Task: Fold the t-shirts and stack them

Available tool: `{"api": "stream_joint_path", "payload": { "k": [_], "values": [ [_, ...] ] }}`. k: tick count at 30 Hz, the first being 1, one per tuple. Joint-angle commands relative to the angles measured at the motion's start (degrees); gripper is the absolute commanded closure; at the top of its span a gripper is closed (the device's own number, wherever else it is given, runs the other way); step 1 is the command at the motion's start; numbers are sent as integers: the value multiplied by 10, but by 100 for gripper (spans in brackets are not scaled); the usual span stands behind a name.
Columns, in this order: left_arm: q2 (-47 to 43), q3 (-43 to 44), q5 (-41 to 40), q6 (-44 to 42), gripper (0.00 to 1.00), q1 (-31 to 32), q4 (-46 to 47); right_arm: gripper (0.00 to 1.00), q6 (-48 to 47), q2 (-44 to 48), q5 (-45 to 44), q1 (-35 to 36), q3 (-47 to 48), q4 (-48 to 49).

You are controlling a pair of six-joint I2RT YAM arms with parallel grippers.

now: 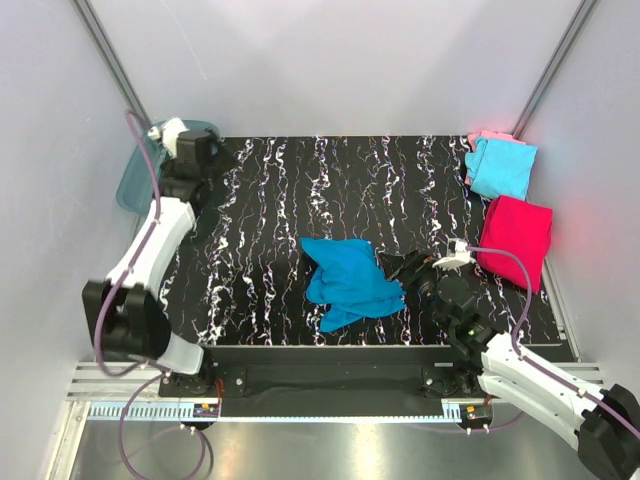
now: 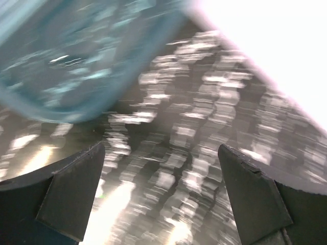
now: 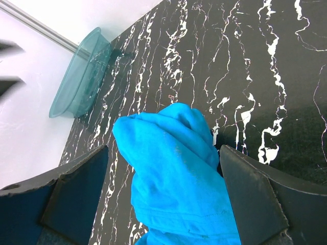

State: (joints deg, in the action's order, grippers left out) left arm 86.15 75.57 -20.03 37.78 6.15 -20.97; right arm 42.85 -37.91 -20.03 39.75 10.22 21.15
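A crumpled teal-blue t-shirt (image 1: 348, 280) lies in a heap at the middle of the black marbled table (image 1: 260, 200). My right gripper (image 1: 402, 268) sits at the heap's right edge, open. In the right wrist view the shirt (image 3: 173, 178) bulges between the wide-spread fingers of my right gripper (image 3: 163, 153), and the fingers are not closed on it. At the far right lie a light cyan t-shirt (image 1: 500, 168) on top of a pale pink one (image 1: 487, 137), and a magenta-red t-shirt (image 1: 516, 238) nearer to me. My left gripper (image 1: 190, 150) is at the back left corner, open with nothing in it (image 2: 161, 148).
A translucent teal plastic tub (image 1: 135, 180) leans at the table's back left edge, right beside my left gripper; it also shows as a blurred tub (image 2: 66, 61) in the left wrist view and as a tub (image 3: 79, 76) in the right wrist view. White walls with metal posts enclose the table.
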Motion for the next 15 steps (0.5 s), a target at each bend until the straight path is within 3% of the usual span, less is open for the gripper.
{"api": "stream_joint_path", "payload": {
  "k": [1,5,10,15],
  "values": [
    [-91,-14,-19,-21,1,108,51,3,-9,-2,-12,2,3,20],
    [-132,-52,-44,-53,1,235,83,3,-9,-17,-11,2,7,21],
    [-165,-192,-49,-75,1,414,171,3,-15,-25,-15,2,9,21],
    [-163,-291,-120,-49,1,564,222,3,-19,-43,-17,2,15,21]
  ]
}}
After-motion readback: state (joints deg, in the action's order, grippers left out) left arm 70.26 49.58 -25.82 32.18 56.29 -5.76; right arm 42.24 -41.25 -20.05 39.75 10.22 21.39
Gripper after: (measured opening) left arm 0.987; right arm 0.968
